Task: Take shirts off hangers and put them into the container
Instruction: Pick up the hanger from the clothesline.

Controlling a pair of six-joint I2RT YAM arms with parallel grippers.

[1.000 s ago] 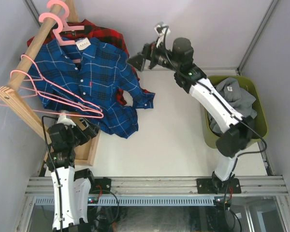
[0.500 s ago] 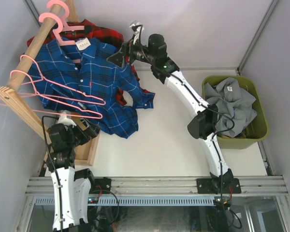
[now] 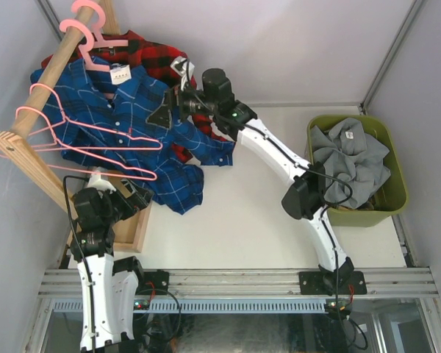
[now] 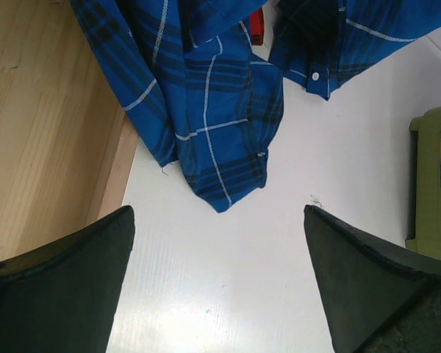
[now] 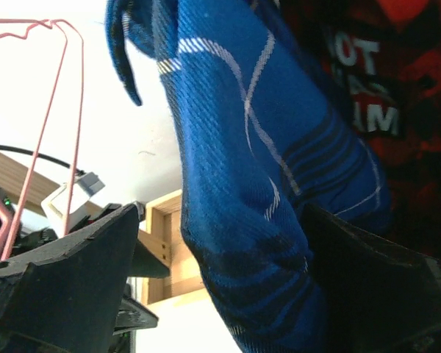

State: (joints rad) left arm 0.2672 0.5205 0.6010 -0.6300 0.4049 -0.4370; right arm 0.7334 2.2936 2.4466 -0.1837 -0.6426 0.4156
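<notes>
Overhead, your container (image 3: pixel 367 217) sat at the table's right side with the grey shirt (image 3: pixel 349 154) crumpled inside it. The blue plaid shirt (image 3: pixel 125 118) hung on a pink hanger (image 3: pixel 95 62), with your right gripper (image 3: pixel 169 103) at its shoulder. From the left wrist, your left gripper (image 4: pixel 217 213) stood spread wide over the table (image 4: pixel 228 294), the blue hem just ahead and the container's corner at the right. From the right wrist, the jaws stood apart with blue cloth hanging between them and the red-black shirt (image 5: pixel 367 88) behind.
</notes>
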